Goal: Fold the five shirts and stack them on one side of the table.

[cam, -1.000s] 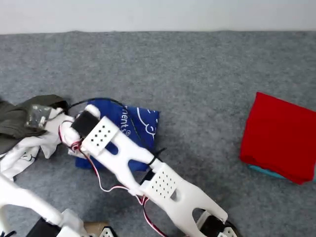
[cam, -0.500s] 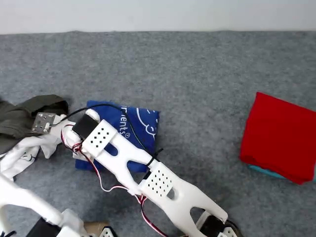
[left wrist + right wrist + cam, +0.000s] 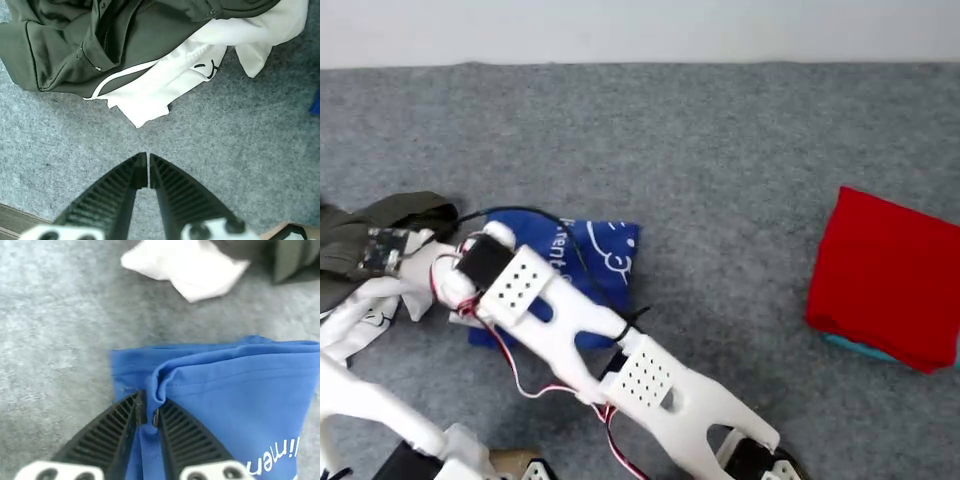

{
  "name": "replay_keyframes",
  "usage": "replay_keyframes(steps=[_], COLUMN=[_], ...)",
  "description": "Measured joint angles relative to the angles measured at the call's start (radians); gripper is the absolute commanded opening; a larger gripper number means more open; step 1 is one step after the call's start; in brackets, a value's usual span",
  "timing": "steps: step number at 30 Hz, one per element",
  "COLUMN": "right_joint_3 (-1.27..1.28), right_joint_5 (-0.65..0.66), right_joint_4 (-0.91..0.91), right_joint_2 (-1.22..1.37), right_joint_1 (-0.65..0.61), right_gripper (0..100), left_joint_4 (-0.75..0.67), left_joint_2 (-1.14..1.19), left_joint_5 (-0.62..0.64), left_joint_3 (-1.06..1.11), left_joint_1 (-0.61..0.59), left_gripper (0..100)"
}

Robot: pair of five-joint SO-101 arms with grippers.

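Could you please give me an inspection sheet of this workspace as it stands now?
Surface: grey felt table.
Job's things: red shirt folded, lying on teal fabric; blue shirt part-folded; olive shirt and white shirt heaped together.
Clutter: nothing seen.
Grippers: right gripper shut on the blue shirt's edge; left gripper shut, holding nothing.
Cables: red, white and black wires along the right arm.
Surroundings: pale wall.

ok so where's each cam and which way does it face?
High view: fixed above the table, looking down; right arm over the blue shirt.
Left wrist view: on the left arm, facing olive shirt and white shirt; own left tool shut, empty.
Right wrist view: on the right arm, facing blue shirt; own right tool pinches its fold.
Shared: white shirt, all three.
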Motion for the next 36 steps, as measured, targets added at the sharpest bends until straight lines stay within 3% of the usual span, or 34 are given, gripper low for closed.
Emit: replay_keyframes(steps=[4,10,12,17,24,36], right_joint_3=[0.0,0.0,0.0,0.032,0.319,0.769], right_joint_5=[0.0,-0.009,-0.057,-0.1,-0.1,-0.1], right_joint_4=[0.0,0.0,0.0,0.0,0.0,0.0], right_joint_2=[0.04,0.074,0.072,-0.017,-0.215,-0.413], right_joint_1=[-0.003,-0.005,-0.002,0.028,0.101,0.316], right_gripper=[2.1,23.7,26.3,20.5,0.5,0.9], left_joint_4=[0.0,0.0,0.0,0.0,0.0,0.0], left_joint_2=[0.0,0.0,0.0,0.0,0.0,0.0], left_joint_5=[0.0,0.0,0.0,0.0,0.0,0.002], left_joint_3=[0.0,0.0,0.0,0.0,0.0,0.0], left_joint_1=[0.0,0.0,0.0,0.0,0.0,0.0], left_gripper=[3,3,3,3,3,3])
